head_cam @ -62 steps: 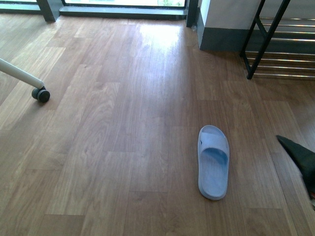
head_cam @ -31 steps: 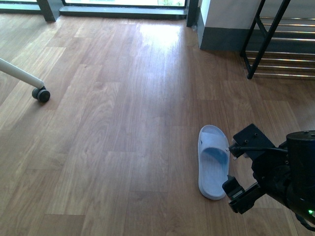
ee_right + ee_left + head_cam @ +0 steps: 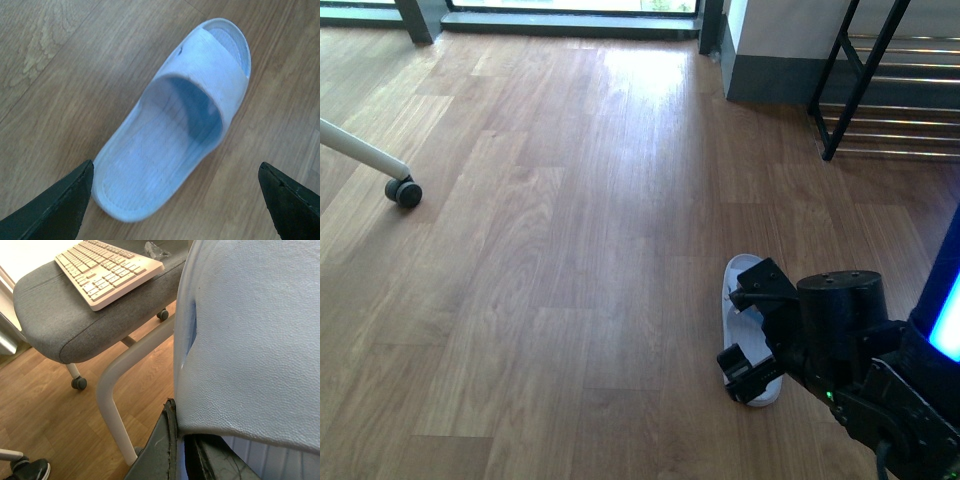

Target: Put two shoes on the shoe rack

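The right fingers (image 3: 60,205) stand wide apart, one tip on either side of the heel end of a pale blue slide (image 3: 175,145) lying sole-down on the wooden floor (image 3: 60,60). They look lined up to straddle its width for a pinch. The left fingers (image 3: 167,450) are clamped on the edge of the second slide (image 3: 250,330), carried aloft beside a grey chair (image 3: 75,315) bearing a keyboard (image 3: 107,270). The shoe rack (image 3: 865,80) waits well apart, at the floor's far right.
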`<action>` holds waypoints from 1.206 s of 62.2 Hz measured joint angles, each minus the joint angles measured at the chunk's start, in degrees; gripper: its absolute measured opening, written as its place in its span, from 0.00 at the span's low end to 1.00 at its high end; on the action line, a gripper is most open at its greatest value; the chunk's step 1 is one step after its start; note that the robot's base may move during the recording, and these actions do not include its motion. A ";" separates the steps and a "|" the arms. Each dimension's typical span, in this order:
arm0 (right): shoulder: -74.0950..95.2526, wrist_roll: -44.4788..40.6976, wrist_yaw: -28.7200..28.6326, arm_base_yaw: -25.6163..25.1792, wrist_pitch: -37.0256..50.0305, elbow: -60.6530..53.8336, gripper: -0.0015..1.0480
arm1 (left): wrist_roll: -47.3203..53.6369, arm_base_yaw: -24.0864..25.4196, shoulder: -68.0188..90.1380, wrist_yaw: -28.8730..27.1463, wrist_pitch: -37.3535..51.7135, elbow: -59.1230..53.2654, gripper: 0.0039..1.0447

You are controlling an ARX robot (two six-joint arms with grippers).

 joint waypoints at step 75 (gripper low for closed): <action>13.70 4.52 2.16 -7.30 -8.76 22.36 0.28 | 0.00 0.00 0.00 0.02 0.00 0.00 0.01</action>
